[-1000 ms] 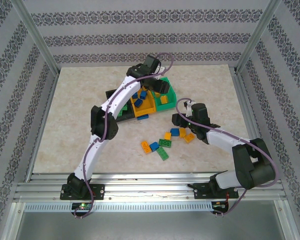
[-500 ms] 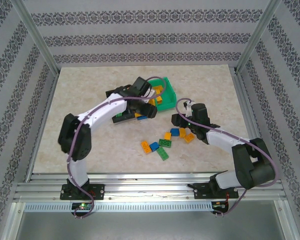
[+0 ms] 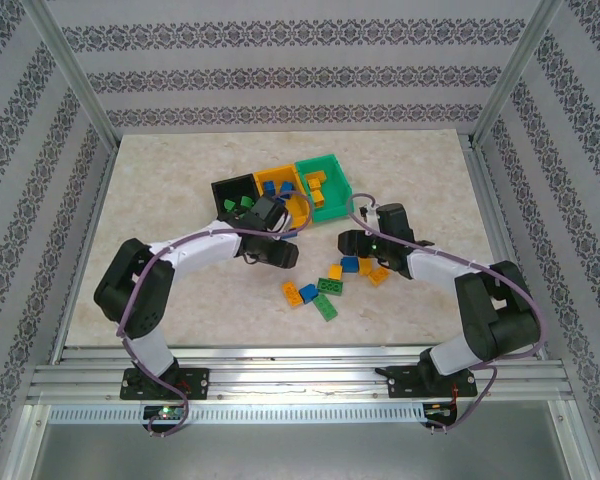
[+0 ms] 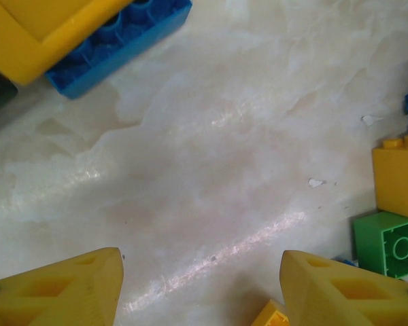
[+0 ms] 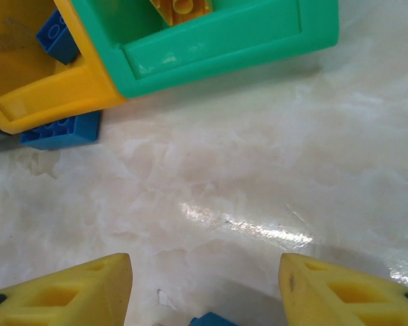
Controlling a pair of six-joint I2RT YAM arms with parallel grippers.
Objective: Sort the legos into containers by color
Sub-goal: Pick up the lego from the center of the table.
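Observation:
The containers stand joined in a row at the back: black bin (image 3: 232, 187), orange-yellow bin (image 3: 280, 178), green bin (image 3: 332, 196). Green bricks lie in the black bin, blue ones in the orange-yellow bin (image 5: 47, 95), and orange ones in the green bin (image 5: 217, 41). A blue brick (image 4: 115, 47) lies against the orange-yellow bin's front. Several loose legos (image 3: 330, 286) sit on the table ahead of the bins. My left gripper (image 3: 283, 252) (image 4: 200, 292) hangs open and empty just left of them. My right gripper (image 3: 352, 240) (image 5: 204, 288) is open and empty over bare table before the green bin.
The marble-look table (image 3: 160, 220) is ringed by an aluminium frame with patterned walls. In the left wrist view an orange-yellow brick (image 4: 398, 173) and a green brick (image 4: 391, 244) lie to the right of the fingers. A blue brick (image 5: 214, 319) peeks in below the right gripper.
My left arm has drawn back from above the bins and come down low over the table in front of them. The right arm has barely shifted.

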